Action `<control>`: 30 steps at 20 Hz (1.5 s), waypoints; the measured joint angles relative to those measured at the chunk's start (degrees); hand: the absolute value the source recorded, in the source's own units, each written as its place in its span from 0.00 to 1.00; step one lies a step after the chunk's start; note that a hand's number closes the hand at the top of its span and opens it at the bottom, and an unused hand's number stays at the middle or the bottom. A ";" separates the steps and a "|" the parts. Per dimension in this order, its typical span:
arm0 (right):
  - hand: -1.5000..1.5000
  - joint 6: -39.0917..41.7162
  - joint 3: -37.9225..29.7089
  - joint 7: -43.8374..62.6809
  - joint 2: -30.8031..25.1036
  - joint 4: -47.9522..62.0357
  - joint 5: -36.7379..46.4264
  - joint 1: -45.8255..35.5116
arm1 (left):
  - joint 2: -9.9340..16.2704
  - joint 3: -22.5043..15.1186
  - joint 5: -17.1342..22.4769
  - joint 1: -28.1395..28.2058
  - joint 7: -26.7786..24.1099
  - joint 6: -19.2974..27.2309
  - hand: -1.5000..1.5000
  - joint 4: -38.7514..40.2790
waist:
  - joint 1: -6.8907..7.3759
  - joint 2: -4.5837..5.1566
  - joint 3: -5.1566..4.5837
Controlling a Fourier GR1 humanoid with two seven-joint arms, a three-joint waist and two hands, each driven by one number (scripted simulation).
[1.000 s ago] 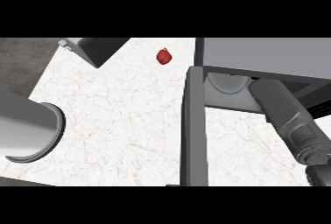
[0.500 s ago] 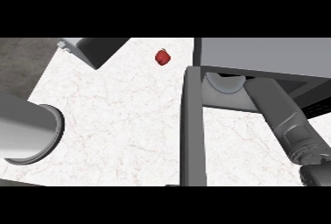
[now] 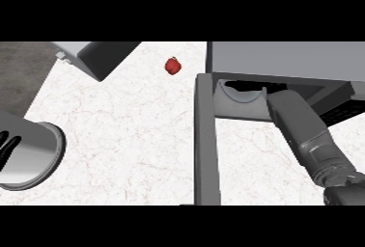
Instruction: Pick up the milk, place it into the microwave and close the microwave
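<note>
So the right forearm (image 3: 306, 135) is reaching up toward 11 o'clock, straight into the open microwave (image 3: 285, 60), which is sitting at the 1 o'clock part of the view. The right hand itself is buried inside the cavity, so I can't tell whether its fingers are apart, together or wrapped around anything. The milk isn't showing clearly either: there's just a pale curved shape (image 3: 242, 94) peeking out at the cavity mouth, right at the tip of the forearm, and I honestly can't tell whether that's the carton, so no call on which way it's pointing or how its long axis is lying. The microwave door (image 3: 204, 144) is hanging open, running as a long grey strip from 12 down to 6 through the middle of the view. The left hand (image 3: 8, 147) is resting at 9 o'clock, the fingertips in view bent and close together, over a round metal pot (image 3: 43, 159). A small red thing (image 3: 172, 66) is lying on the white marble counter (image 3: 128, 125) around 12 o'clock, well apart from everything.
</note>
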 measured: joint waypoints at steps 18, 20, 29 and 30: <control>0.00 22.77 -3.52 -8.67 5.00 -3.85 -7.57 14.33 | -3.52 -17.18 -5.29 1.74 4.58 6.60 1.00 -4.44 | -4.57 -2.32 -0.27; 0.00 23.49 -2.65 -9.00 5.68 -6.05 -7.70 17.11 | -3.56 -18.37 -5.78 0.25 5.49 7.56 1.00 -3.50 | -4.99 -2.45 -0.30; 0.00 27.71 1.37 -7.83 6.14 -20.26 -8.62 32.41 | -3.62 -29.16 -15.06 -1.38 3.14 10.84 1.00 -1.77 | -6.47 -2.94 -0.40; 0.00 28.32 1.71 -7.26 6.01 -22.43 -8.89 34.33 | -3.62 -30.25 -16.30 -2.00 2.62 11.57 1.00 -1.23 | -6.57 -2.98 -0.40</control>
